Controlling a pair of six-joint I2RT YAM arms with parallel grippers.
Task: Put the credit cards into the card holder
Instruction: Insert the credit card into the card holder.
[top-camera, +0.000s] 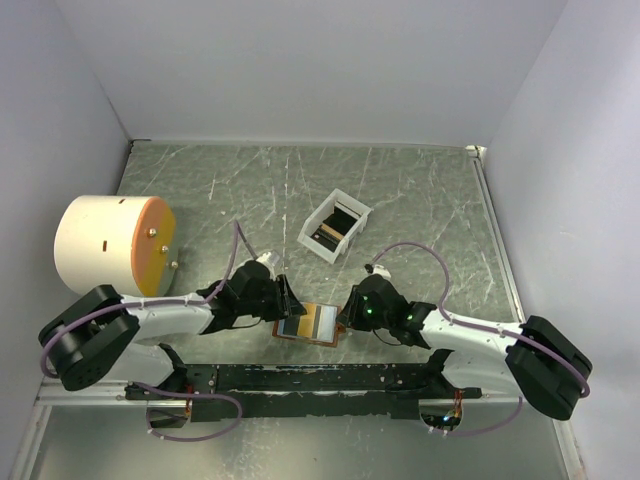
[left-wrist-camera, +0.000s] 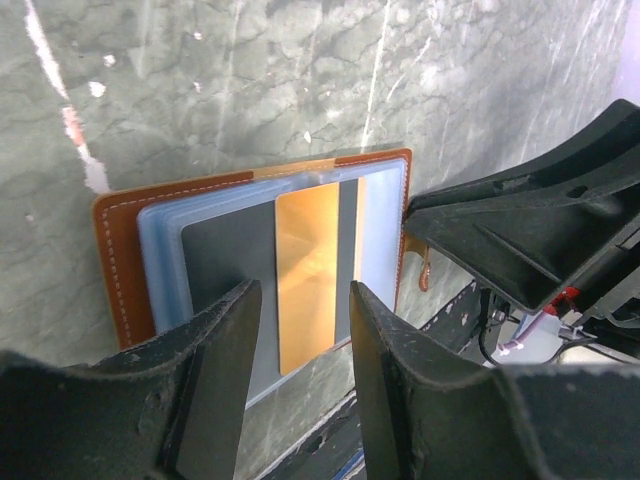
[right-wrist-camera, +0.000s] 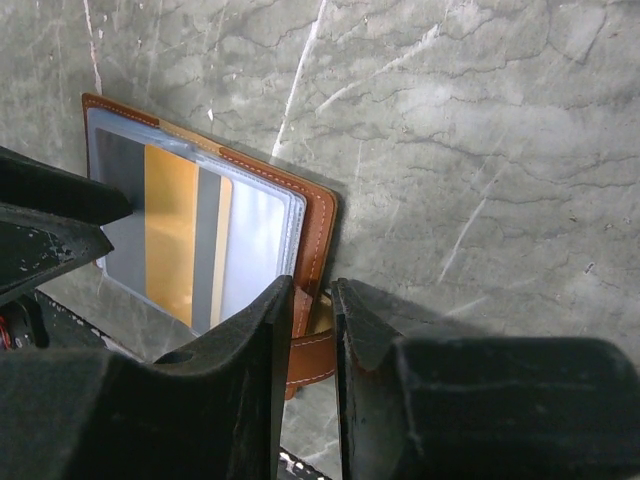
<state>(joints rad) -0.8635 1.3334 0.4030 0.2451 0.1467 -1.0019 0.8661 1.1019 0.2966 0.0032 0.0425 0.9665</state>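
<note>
From above, the left claw (top-camera: 288, 300) and right claw (top-camera: 349, 312) cover both ends of the holder (top-camera: 308, 322), and the cards (top-camera: 335, 226) in the box (top-camera: 314, 244) are too small to count. At the right wrist, the tab (right-wrist-camera: 312, 350) ends hidden in the right claw's pinch. At the left wrist, the left claw's fingers (left-wrist-camera: 225, 350) hide the holder's near edge.

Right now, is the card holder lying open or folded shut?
Open. The card holder lies spread flat with its pale inner pockets facing up, and a gold card shows against them.
</note>
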